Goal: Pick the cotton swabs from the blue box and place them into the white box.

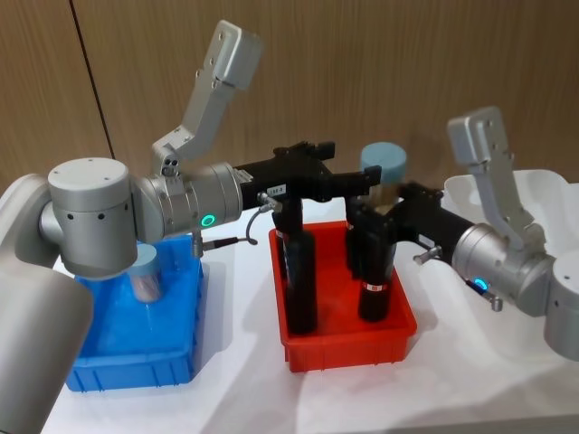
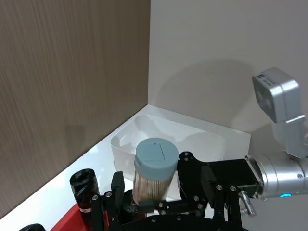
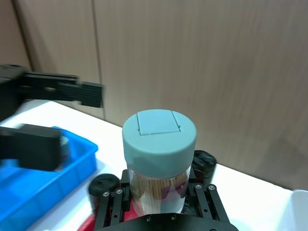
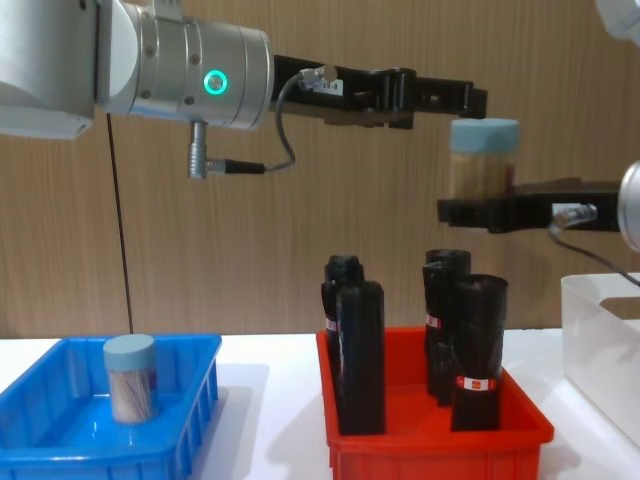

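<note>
A cotton swab tub (image 4: 484, 160) with a pale grey-blue lid hangs in the air above the red bin. My right gripper (image 4: 482, 212) is shut on its clear lower body, which shows close up in the right wrist view (image 3: 159, 163). Just beside the tub, my left gripper (image 1: 369, 181) is open; its black fingers (image 3: 72, 91) stand wide apart and clear of it. A second cotton swab tub (image 1: 145, 273) stands upright in the blue box (image 1: 176, 362) at the left. The white box (image 1: 534, 192) is at the far right.
The red bin (image 1: 348, 354) in the middle holds several tall black rolls (image 4: 362, 350) with red-white labels, directly under both grippers. A wooden wall runs behind the table. The left arm's body hangs over the blue box.
</note>
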`<state>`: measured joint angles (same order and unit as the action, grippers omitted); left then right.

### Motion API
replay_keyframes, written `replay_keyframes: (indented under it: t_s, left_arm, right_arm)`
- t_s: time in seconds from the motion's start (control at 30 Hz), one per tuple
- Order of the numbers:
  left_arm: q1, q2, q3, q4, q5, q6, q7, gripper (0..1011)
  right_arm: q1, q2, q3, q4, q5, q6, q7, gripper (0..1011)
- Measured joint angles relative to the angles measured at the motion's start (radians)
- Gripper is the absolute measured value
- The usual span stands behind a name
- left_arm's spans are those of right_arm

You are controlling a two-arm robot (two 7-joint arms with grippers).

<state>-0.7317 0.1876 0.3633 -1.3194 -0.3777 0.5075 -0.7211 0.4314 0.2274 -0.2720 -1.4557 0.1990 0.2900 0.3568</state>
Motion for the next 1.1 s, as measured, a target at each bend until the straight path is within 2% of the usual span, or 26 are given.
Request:
replay_keyframes:
  t_s: [0.63, 1.1]
  left_arm:
    - [0.000, 0.000, 0.000, 0.000, 0.000, 0.000, 0.000, 1003]
    - [0.000, 0.000, 0.000, 0.000, 0.000, 0.000, 0.000, 1003]
  right_arm:
    - [0.056, 0.034, 0.068, 0.165, -0.019, -0.056, -0.094, 632]
    - [0.073, 0.063, 0.119, 0.245, -0.013, -0.057, -0.151, 632]
